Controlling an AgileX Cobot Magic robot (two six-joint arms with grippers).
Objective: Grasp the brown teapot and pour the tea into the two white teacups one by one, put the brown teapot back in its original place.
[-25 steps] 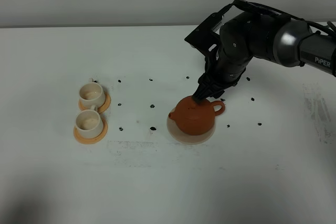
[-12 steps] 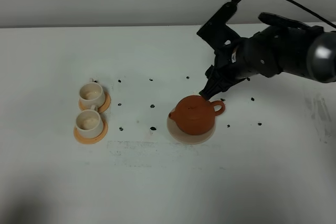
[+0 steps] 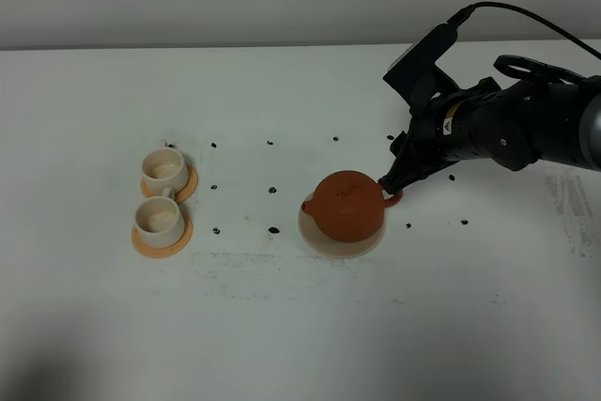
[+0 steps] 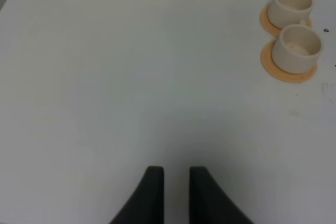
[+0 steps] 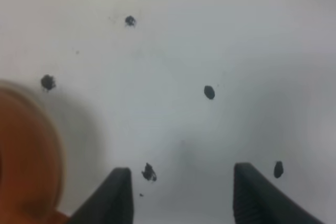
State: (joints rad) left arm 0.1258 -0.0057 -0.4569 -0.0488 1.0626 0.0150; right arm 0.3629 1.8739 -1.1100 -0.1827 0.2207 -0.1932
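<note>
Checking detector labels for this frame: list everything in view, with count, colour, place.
brown teapot: 1, reddish-brown, lid on, sitting on the coaster, right of centre
coaster: 1, pale beige, under the teapot
white teacups: 2, cream-white, left side, one on each saucer
saucers: 2, orange, under the cups
black marks: several, black, scattered mid-table
table: 1, white
left gripper: 1, black, fingers narrowly apart, empty, over bare table
right gripper: 1, black, fingers wide apart, empty, beside the teapot
</note>
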